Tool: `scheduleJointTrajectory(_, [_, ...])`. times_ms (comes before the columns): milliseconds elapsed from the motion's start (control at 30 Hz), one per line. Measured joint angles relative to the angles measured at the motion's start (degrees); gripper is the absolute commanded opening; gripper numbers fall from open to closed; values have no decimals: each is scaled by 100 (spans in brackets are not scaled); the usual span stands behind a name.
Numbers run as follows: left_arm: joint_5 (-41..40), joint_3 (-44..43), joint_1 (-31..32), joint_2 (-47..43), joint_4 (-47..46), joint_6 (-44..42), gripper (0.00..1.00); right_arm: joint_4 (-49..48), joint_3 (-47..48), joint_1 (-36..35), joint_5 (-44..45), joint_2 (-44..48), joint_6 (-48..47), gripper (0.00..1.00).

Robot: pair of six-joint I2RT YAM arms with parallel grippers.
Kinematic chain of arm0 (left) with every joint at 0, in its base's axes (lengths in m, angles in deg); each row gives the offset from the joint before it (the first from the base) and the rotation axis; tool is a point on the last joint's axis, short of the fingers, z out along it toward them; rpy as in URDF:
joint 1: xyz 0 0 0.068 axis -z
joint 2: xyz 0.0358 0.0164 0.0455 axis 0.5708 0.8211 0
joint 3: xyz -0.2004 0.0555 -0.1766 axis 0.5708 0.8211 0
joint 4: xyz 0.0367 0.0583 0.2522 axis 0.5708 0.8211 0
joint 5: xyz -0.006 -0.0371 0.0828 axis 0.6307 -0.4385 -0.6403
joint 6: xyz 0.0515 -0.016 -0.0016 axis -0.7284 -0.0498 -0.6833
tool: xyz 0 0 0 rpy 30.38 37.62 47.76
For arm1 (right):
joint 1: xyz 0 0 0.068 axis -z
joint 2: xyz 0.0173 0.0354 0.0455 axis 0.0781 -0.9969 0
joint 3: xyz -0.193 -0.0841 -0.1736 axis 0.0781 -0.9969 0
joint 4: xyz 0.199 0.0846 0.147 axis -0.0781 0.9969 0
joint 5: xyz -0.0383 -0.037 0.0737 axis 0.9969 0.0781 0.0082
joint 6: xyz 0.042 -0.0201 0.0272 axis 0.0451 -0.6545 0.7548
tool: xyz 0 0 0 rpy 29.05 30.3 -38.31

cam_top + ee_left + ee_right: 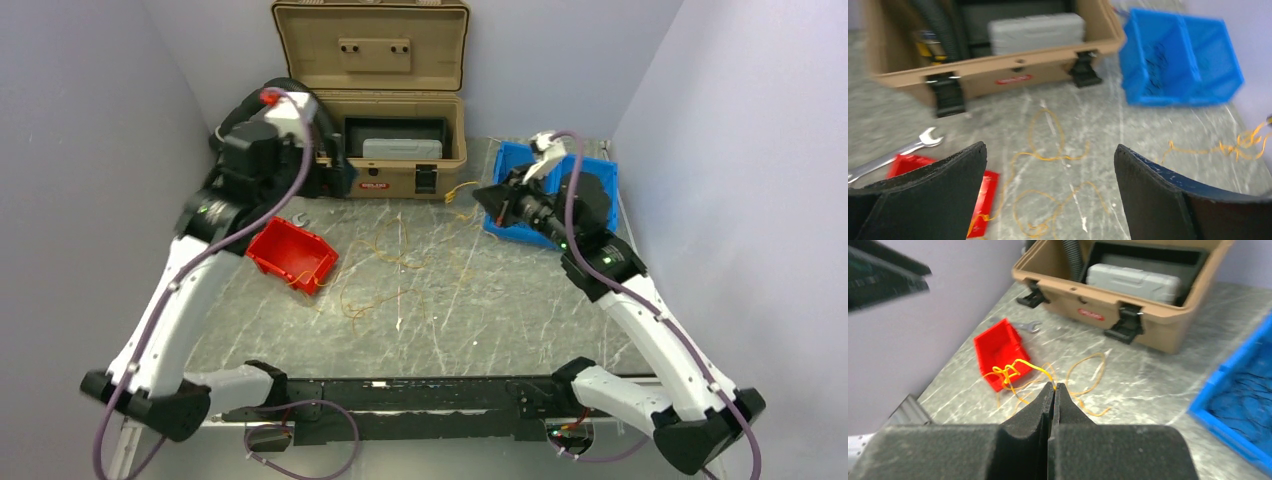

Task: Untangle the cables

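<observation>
Beyond the cables (1008, 373), tan case (1158, 330) holds grey box (1133, 282).

Past the left gripper (1050, 150) everything is smeared with blur, the wrench (904, 151) runs off the edge of view and the red bin (984, 192) sits mostly hidden behind its left-hand finger, while the orange cable (1008, 372) disappears behind the pressed-together tips of the right gripper (1054, 385).
</observation>
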Motion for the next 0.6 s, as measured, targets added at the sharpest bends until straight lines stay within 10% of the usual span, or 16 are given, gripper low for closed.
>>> scheduleJointTrajectory(600, [-2579,1930,-1355,-2509,557,129,99,-1460,2100,-2317,201,-3818,203,0])
